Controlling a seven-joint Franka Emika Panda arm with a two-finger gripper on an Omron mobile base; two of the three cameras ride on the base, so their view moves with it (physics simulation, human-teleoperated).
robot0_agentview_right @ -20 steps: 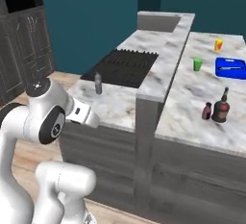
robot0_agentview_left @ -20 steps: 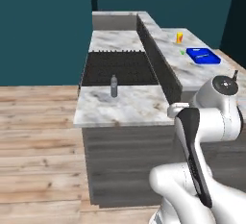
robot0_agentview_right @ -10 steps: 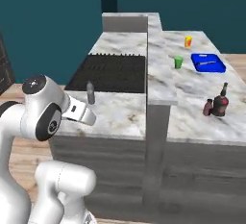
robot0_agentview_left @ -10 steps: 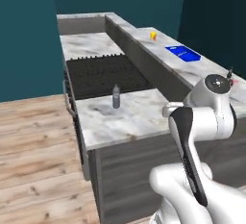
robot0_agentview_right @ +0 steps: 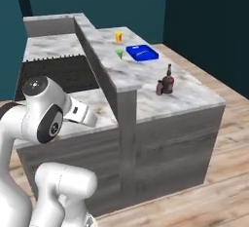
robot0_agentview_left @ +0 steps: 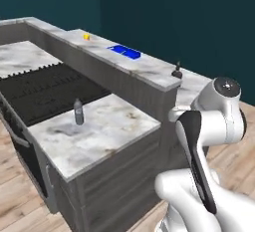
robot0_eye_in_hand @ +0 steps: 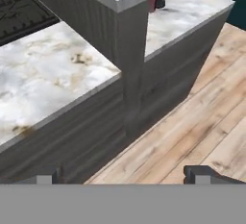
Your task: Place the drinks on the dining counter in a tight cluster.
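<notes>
- Whole scene has swung in both base views since a sec ago: base drove round toward the stove side of the counter, so camera moved, not the items. Each bottle sits where it did on its own top.
- Water bottle (robot0_agentview_left: 78, 112) stands upright on the lower stove worktop (robot0_agentview_left: 99, 136), near its edge beside the black stove (robot0_agentview_left: 45, 89), well apart from the other drinks and cut off from them by the raised ledge (robot0_agentview_right: 104, 60).
- Brown bottle (robot0_agentview_right: 168, 81) and maroon bottle (robot0_agentview_right: 159, 87) stand just beside each other near the end of the dining worktop; prob. the cluster spot, w/ the water bottle the one left to bring over.
- Green cup (robot0_agentview_right: 119, 53), yellow cup (robot0_agentview_right: 118, 37) and blue tray (robot0_agentview_right: 142, 52) sit further back along the dining worktop; not part of the job.
- Jaws spread wide, nothing between them; tips (robot0_eye_in_hand: 43, 175) show at bottom of hand view, pointing at the worktop's side panels and wood floor (robot0_eye_in_hand: 192, 127). Arm tucked in, likely for driving.
- Left base view gives the water bottle but only the brown bottle's top over the ledge.
- Right base view gives both dining-top bottles and cups plainly.
- Hand view catches the pair at the top edge, behind the ledge's end post.
</notes>
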